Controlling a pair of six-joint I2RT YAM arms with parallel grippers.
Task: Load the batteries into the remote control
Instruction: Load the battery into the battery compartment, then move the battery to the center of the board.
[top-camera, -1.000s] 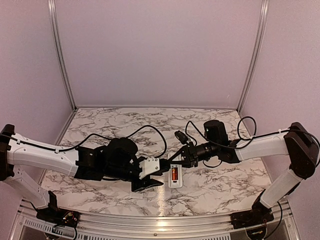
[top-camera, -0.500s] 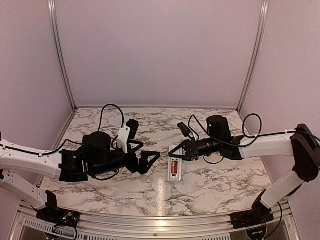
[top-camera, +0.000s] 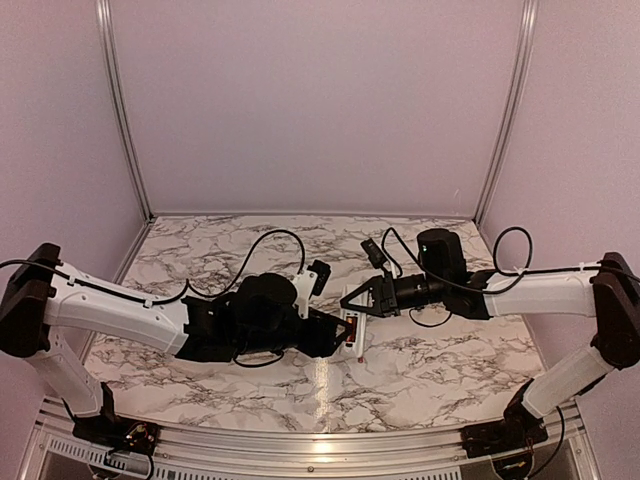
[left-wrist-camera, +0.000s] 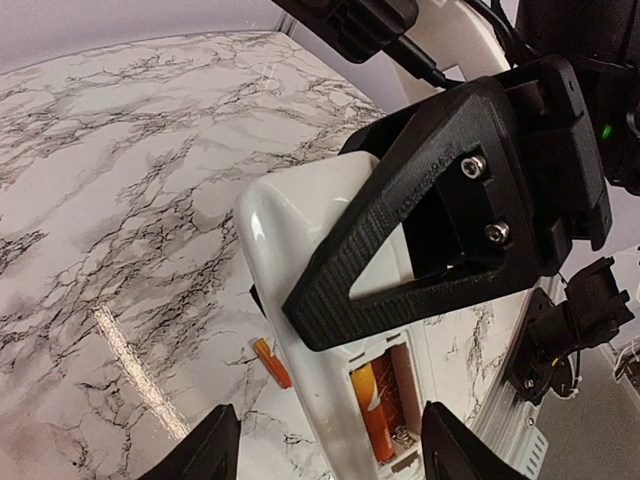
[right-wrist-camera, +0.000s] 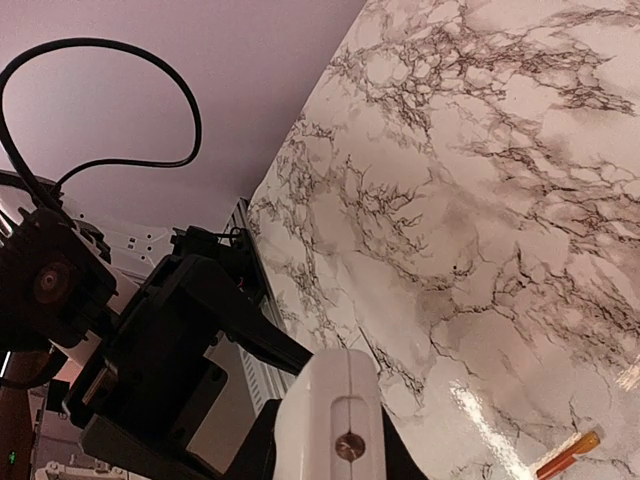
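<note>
Remote control (left-wrist-camera: 290, 230) sits back-up around the middle of the surface (left-wrist-camera: 120, 180), its far end pinched by the right tool (top-camera: 352, 303). One battery (left-wrist-camera: 375, 412) occupies the recess; the second battery (left-wrist-camera: 271, 361) lies by the remote's near end, slightly to the right. The wide-open left tool (left-wrist-camera: 332, 455) probably must shift right and grasp it.

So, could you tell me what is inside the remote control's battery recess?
One orange-red battery lies in the remote control's recess. The right gripper holds the remote beyond the recess, so the recess is in view.
</note>
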